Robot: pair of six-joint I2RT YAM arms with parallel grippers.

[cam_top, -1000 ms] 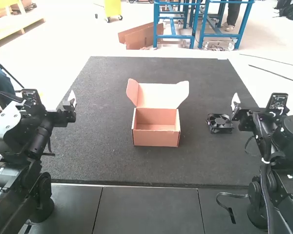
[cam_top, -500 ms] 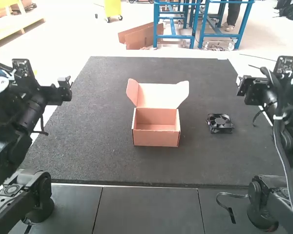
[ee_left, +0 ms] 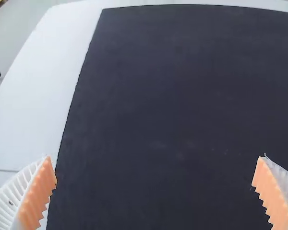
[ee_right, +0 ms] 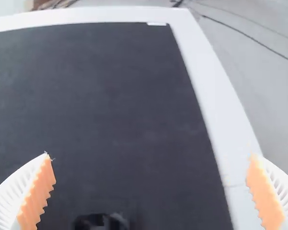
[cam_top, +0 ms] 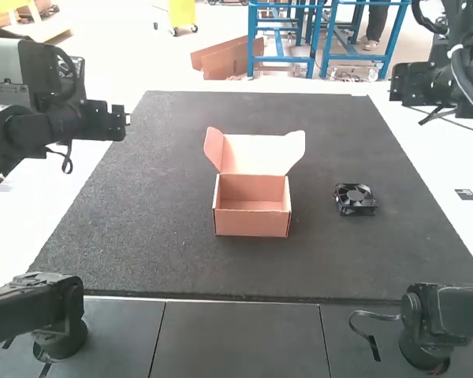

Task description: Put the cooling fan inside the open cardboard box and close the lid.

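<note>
An open pink-brown cardboard box (cam_top: 251, 206) stands mid-mat, its lid (cam_top: 256, 152) upright at the back. The black cooling fan (cam_top: 355, 198) lies flat on the mat to the box's right, clear of it. The left arm (cam_top: 59, 122) is raised over the mat's far left edge. My left gripper (ee_left: 153, 191) is open above bare mat, its orange pads (ee_left: 37, 194) wide apart. The right arm (cam_top: 426, 79) is raised beyond the mat's far right corner. My right gripper (ee_right: 149, 191) is open and holds nothing, and a dark edge of the fan (ee_right: 101, 223) shows below it.
The black mat (cam_top: 165, 213) covers most of the white table (cam_top: 39, 197). White margin runs along both sides of the mat (ee_right: 216, 120). Arm bases stand at the near corners (cam_top: 39, 315).
Both arms have lifted from high beside the mat to higher near its far corners. Box and fan have not moved.
</note>
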